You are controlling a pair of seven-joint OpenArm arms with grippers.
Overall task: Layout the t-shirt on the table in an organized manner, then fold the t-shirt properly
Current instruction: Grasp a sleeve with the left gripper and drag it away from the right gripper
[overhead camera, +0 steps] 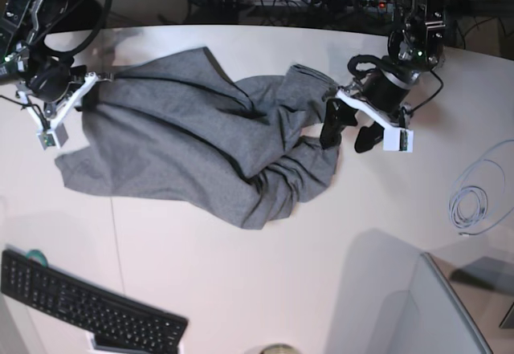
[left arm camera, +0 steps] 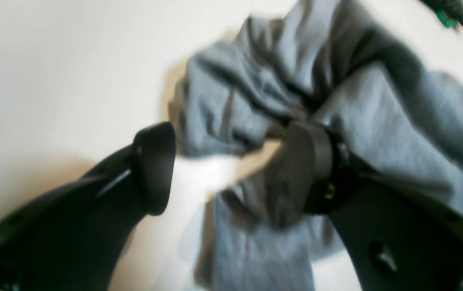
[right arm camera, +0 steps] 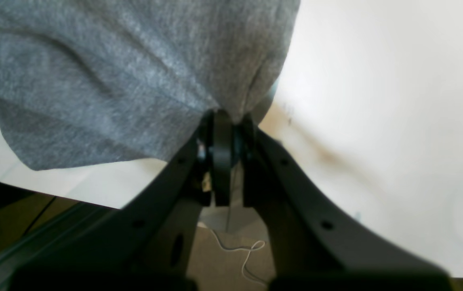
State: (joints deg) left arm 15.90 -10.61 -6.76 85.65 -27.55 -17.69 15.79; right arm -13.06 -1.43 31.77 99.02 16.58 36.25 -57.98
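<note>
The grey t-shirt [overhead camera: 185, 145] lies crumpled across the white table [overhead camera: 265, 290], bunched in folds at its right end. My right gripper [overhead camera: 98, 78] is at the shirt's upper left edge. In the right wrist view this gripper [right arm camera: 223, 121] is shut on a pinch of the t-shirt [right arm camera: 114, 72], which hangs lifted over the table [right arm camera: 377, 113]. My left gripper [overhead camera: 345, 139] stands open at the bunched right end. In the blurred left wrist view its fingers [left arm camera: 154, 167] are wide apart, one over bare table [left arm camera: 53, 81] and the other against the t-shirt [left arm camera: 397, 129].
A black keyboard [overhead camera: 88, 306] lies at the front left. A coiled pale cable [overhead camera: 470, 205] rests at the right, with a grey panel [overhead camera: 418, 306] at the front right. A thin seam [overhead camera: 116, 242] crosses the table. Cables and gear crowd the far edge.
</note>
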